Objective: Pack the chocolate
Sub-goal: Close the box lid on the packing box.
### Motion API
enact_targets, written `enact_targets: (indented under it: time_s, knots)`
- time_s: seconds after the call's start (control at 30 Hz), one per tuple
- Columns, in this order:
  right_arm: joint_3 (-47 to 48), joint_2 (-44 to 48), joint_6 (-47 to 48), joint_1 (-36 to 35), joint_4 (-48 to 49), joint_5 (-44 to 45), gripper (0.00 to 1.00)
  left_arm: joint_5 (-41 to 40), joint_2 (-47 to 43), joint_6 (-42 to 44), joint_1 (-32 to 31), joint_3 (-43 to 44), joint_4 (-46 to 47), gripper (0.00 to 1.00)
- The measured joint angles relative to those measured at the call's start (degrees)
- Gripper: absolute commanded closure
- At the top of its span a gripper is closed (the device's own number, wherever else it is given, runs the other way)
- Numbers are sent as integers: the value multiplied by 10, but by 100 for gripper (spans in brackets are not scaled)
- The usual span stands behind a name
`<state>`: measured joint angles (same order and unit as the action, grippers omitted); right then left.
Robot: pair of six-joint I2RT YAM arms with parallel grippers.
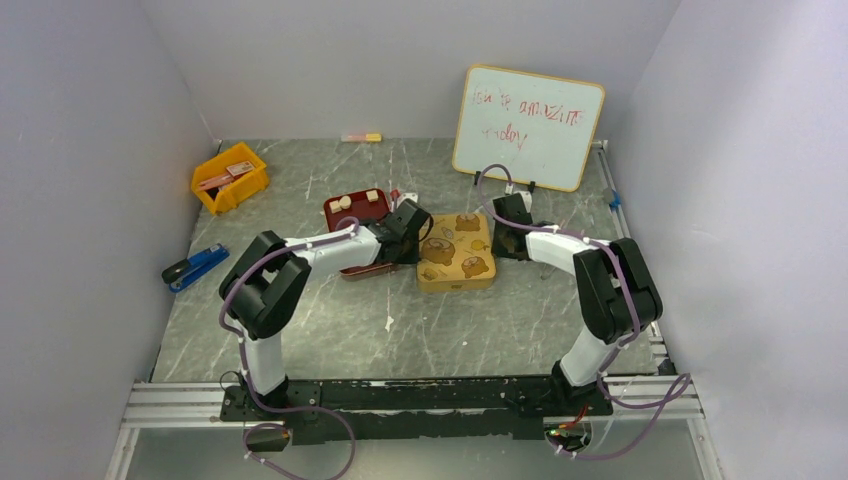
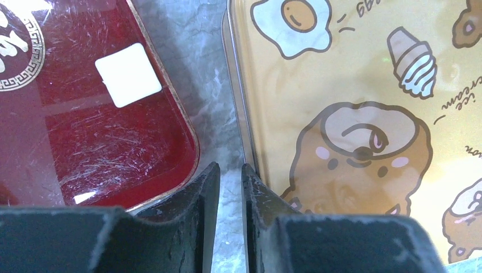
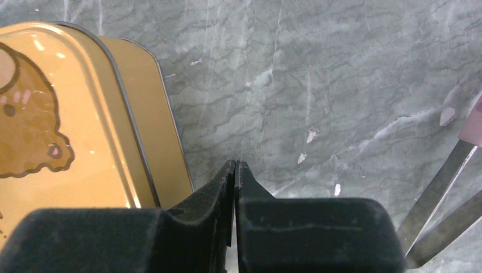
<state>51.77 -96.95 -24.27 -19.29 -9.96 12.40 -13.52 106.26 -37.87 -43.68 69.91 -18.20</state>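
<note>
Left gripper (image 2: 230,166) near pale square chocolate (image 2: 128,74)

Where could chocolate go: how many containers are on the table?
3: yellow bin far left; dark red tray left of centre, partly under the left arm; gold tin at centre. The arms could hide others.

The tin (image 1: 456,252) lies mid-table (image 1: 330,330). Just left of the tin is the tray (image 1: 357,210), with chocolate pieces (image 1: 341,203) in its far end. My left gripper (image 2: 229,168) is over the gap between them, my right gripper (image 3: 235,164) just off the tin's right edge. The whiteboard (image 1: 528,127) stands behind the tin. The bin (image 1: 230,178) and stapler (image 1: 195,267) are well left.
</note>
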Motion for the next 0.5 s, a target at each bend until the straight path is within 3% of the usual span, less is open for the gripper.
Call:
enact_targets:
  time_s: [0.27,0.5]
  knots:
    - [-1,16,-2,-5,-3,-1,92,-4,5,7,0,12,-5,72]
    - [-1,19,-2,-5,-3,5,92,-14,5,10,0,16,-7,64]
